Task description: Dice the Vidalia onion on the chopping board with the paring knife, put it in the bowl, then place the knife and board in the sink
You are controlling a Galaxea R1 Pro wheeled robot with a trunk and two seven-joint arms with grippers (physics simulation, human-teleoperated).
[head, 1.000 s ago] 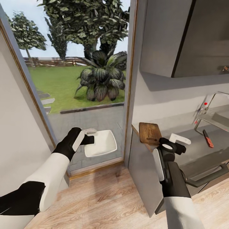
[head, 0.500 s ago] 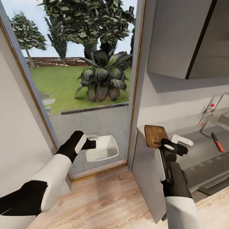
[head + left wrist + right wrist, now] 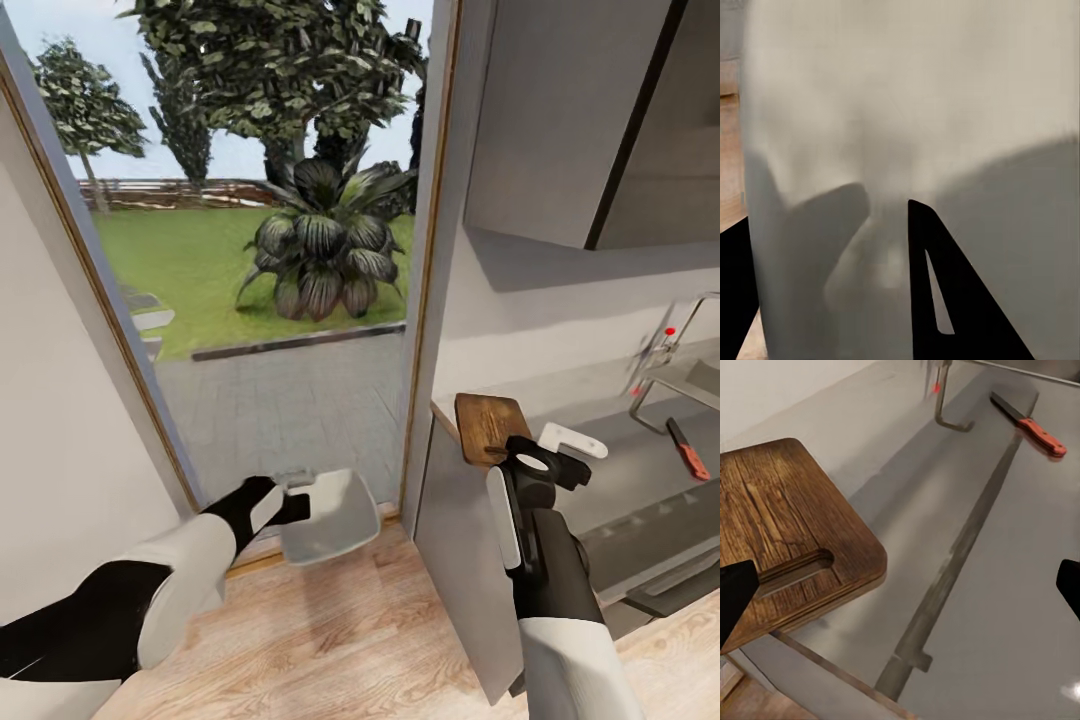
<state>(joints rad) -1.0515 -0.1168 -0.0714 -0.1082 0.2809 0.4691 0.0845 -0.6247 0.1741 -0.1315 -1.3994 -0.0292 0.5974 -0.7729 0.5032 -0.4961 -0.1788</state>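
Lowered since a second ago: left gripper (image 3: pixel 292 503) and the bowl (image 3: pixel 335 520) clamped in it, now down near the wooden floor (image 3: pixel 330 640) by the base of the glass door (image 3: pixel 250 300), bowl tilted. Up close from the left wrist, pale blurred bowl wall (image 3: pixel 907 112) pressed between dark fingers (image 3: pixel 945 300).

Beyond the glass, lawn, paving and a large leafy plant (image 3: pixel 325 245).

Right of the door frame, chopping board (image 3: pixel 488 425) lying flat at the counter's (image 3: pixel 620 470) left end, handle slot toward the near edge, one corner overhanging. Right gripper (image 3: pixel 555 455) hovering just past the board's right side, above the counter, fingers spread apart and empty; from the right wrist, both dark fingertips (image 3: pixel 735 592) wide at the frame edges with board (image 3: pixel 787 532) and bare counter (image 3: pixel 1005 585) between.

Farther right, paring knife (image 3: pixel 687 448) flat on the grey countertop, red handle toward the near edge, near the metal rack with its bent legs and red tips. Same knife (image 3: pixel 1031 426) seen from the right wrist, well apart from the board.
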